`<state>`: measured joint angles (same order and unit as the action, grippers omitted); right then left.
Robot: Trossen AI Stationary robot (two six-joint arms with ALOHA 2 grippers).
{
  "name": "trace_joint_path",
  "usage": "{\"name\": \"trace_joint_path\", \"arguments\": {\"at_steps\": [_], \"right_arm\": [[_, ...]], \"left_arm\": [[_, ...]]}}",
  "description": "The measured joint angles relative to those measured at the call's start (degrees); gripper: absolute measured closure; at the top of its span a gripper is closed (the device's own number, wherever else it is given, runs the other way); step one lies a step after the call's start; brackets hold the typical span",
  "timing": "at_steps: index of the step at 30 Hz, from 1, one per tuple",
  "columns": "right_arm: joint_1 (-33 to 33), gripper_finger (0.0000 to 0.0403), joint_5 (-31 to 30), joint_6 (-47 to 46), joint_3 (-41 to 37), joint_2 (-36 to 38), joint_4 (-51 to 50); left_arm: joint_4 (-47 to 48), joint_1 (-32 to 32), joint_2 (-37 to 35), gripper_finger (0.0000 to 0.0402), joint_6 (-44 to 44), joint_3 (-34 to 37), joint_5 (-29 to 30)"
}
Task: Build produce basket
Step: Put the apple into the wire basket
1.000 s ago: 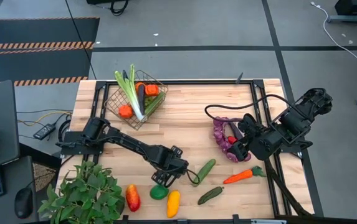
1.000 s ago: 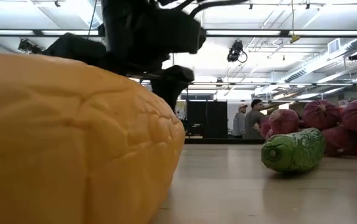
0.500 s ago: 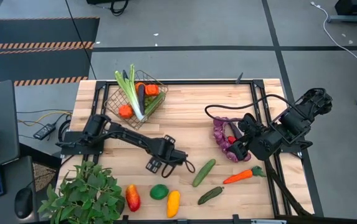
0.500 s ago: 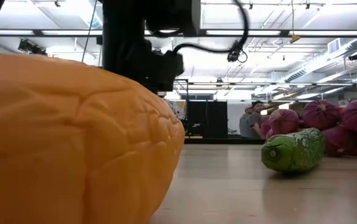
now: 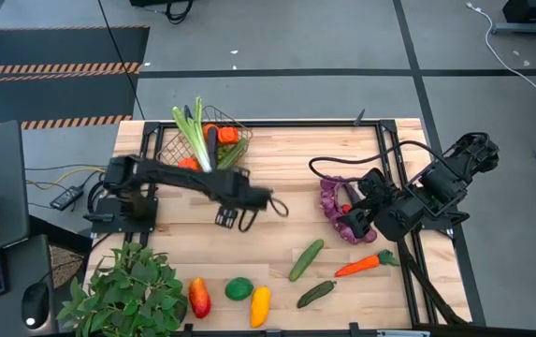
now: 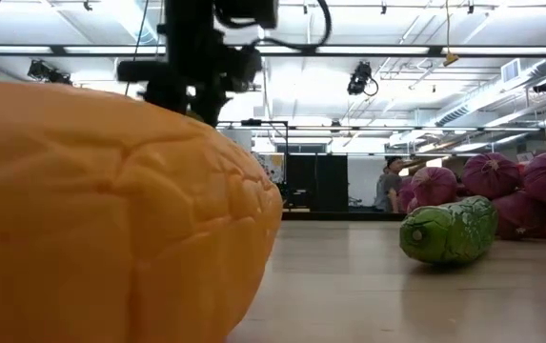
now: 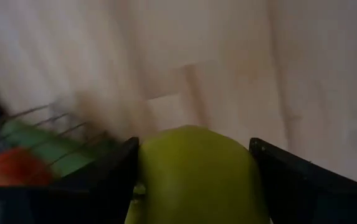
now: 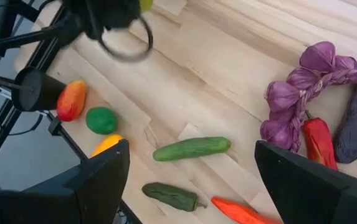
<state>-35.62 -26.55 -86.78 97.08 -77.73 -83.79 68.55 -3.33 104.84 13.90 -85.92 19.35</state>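
Several pieces of produce already fill the basket (image 5: 204,150) at the far left corner of the table (image 5: 286,168): celery, a dark eggplant, orange and red bits. Just right of it and a little nearer hangs the left gripper (image 5: 233,212), its fingers clamped on a yellow-green piece (image 7: 194,174). In the left wrist view that piece shows rounded between the two fingers, and I cannot tell its long axis. The basket lies to the far left of those fingers, close by, and the left arm is much the nearer arm. My guess is that the next move is a short carry over the rim, then a release.

Along the near edge lie a red-orange piece (image 5: 198,298), a green one (image 5: 239,288), a yellow one (image 5: 260,305), a cucumber, a green chili pepper and a carrot (image 5: 366,264).

At the right, the right gripper (image 5: 353,226) waits by the purple bunch (image 5: 331,201), fingers spread wide and empty.

A second ago the left gripper was low by the green piece; it has since lifted and swung toward the basket. The right arm has not moved.
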Motion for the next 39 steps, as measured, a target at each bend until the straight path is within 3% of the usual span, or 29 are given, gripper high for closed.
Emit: {"name": "trace_joint_path", "arguments": {"at_steps": [13, 24, 30, 39], "right_arm": [[0.0, 0.0055, -0.5, 0.0, 0.0, 0.0, 0.0], [0.0, 0.0055, -0.8, -0.3, 0.0, 0.0, 0.1], [0.0, 0.0055, -0.8, -0.3, 0.0, 0.0, 0.1], [0.0, 0.0055, -0.8, -0.7, 0.0, 0.0, 0.3]], "left_arm": [[-1.5, 18.0, -14.7, 0.0114, -7.7, 0.0, 1.5], [-2.2, 30.3, -17.7, 0.0112, -15.0, 0.0, 7.1], [-0.6, 32.1, -17.7, 0.0094, -19.4, 0.0, 6.8], [-1.0, 32.3, -17.7, 0.0088, -15.9, 0.0, 6.3]]}}
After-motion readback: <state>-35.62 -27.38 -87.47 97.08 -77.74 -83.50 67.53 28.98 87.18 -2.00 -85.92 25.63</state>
